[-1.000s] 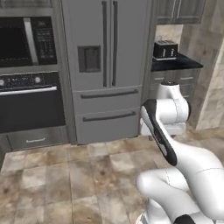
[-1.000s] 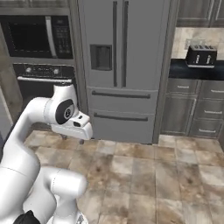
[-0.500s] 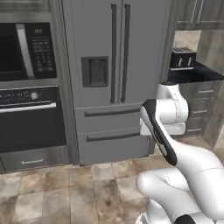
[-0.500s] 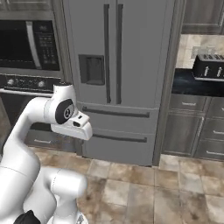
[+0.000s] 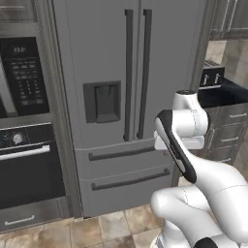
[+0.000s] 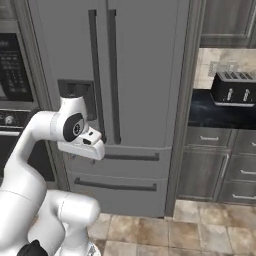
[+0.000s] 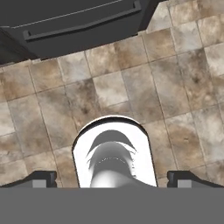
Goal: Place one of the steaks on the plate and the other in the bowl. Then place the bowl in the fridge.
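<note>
You face the tall grey stainless-steel fridge, doors closed; your end effector is spread wide, empty, over tiled floor.

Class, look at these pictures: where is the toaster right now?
The toaster sits on the dark counter to the right of the fridge, above the grey drawers; in the left base view it peeks out at the fridge's right edge.
</note>
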